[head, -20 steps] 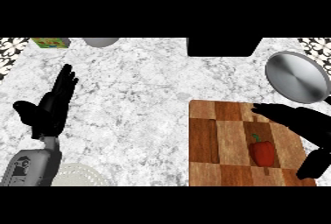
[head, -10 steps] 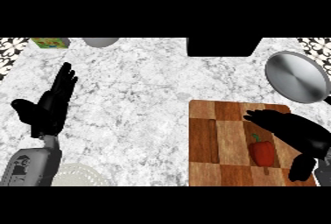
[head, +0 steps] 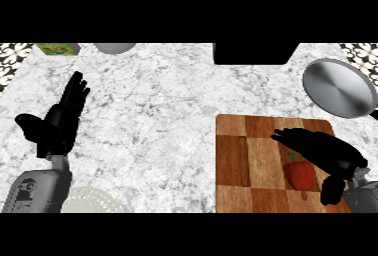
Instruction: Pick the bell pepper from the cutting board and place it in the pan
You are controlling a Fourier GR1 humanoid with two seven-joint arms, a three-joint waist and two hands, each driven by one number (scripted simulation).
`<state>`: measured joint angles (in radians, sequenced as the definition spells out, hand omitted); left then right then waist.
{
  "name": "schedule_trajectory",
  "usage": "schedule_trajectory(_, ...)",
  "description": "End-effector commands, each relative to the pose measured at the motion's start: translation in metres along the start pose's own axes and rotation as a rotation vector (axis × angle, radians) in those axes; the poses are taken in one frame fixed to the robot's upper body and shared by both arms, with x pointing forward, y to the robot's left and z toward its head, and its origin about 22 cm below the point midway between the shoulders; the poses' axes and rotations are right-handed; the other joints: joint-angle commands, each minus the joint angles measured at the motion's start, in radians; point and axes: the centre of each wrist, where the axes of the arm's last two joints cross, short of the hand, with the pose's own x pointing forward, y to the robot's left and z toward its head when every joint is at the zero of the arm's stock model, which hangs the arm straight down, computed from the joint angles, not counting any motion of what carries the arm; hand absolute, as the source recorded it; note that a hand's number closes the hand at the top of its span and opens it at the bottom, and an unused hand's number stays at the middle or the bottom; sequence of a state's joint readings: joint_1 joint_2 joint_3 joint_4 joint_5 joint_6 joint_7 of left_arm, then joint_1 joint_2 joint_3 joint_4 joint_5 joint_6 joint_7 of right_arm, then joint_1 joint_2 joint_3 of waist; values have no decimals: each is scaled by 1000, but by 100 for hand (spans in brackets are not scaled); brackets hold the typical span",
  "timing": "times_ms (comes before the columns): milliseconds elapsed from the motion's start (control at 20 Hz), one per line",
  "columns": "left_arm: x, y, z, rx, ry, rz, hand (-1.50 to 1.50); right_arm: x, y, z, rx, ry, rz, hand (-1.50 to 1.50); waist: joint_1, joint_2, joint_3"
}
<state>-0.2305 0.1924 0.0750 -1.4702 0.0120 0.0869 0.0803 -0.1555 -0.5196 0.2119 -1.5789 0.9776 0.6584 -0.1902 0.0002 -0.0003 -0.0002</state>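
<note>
Right hand pose: the right hand [head: 328, 152] comes in from the lower right corner and hangs over the cutting board [head: 244, 160]. Its fingers reach out to the left and the thumb is set well apart below them, clamped on nothing.
Bell pepper: red and glossy with a short green stem, the bell pepper [head: 300, 175] lies on the board just under the right hand's fingers, in the gap between fingers and thumb.
Cutting board: a rectangle of light and dark wooden blocks, under the right hand.
Pan: the pan [head: 338, 87] is round, grey brushed metal, with nothing in it, and sits up and to the right of the right hand's fingertips, off the board.
Left hand pose: the left hand [head: 55, 127] rests with straight fingers pointing up, far to the left of the right hand.
Counter: the counter [head: 162, 110] is white marble with grey veins, lying between the two hands.
</note>
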Motion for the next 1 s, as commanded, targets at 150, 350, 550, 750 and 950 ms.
schedule_trajectory(150, -6, 14, -8, 1, 3, 1, 0, -8, -3, -25, 56, 13, 13, -150, 3, 1, 0)
schedule_trajectory(350, 3, 21, -11, -3, -5, 28, 0, -12, 8, -34, 70, 20, 9, -150, 2, 1, 0)
schedule_trajectory(550, 1, 22, -1, 7, -5, -8, 0, -4, 20, -30, 123, -122, 55, 150, 3, 0, 0)
schedule_trajectory(750, 3, -8, -5, 1, 4, -1, 0, 9, 26, -22, 63, -132, 89, 150, -4, 0, 0)
schedule_trajectory(950, -11, 22, 2, 17, -8, -3, 0, -18, 29, -28, 67, -120, 75, 150, 1, 1, 0)
